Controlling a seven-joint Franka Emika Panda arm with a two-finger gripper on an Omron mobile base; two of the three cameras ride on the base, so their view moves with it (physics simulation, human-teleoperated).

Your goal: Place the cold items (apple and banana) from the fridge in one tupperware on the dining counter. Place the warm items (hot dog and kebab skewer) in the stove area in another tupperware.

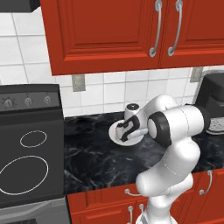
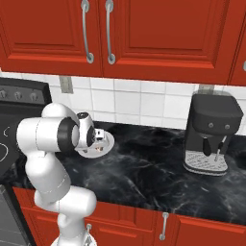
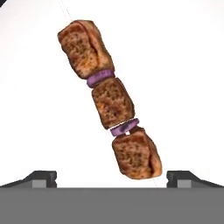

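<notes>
A kebab skewer (image 3: 111, 103) with three browned meat chunks and purple onion rings lies on a white plate (image 3: 183, 87). My gripper (image 3: 113, 178) hovers just above it. The jaws are open, one dark fingertip on each side of the skewer's lower end, and hold nothing. In the base views the gripper (image 1: 127, 131) (image 2: 98, 139) points down over the plate (image 1: 114, 133) (image 2: 109, 140), which sits on the black marble counter near the tiled wall.
A black stove (image 1: 26, 162) with ring burners adjoins the counter's left end. A dark coffee machine (image 2: 211, 137) stands on the counter to the right. Red wall cabinets (image 1: 109, 30) hang overhead. My bent arm (image 1: 175, 127) rises in front of the plate.
</notes>
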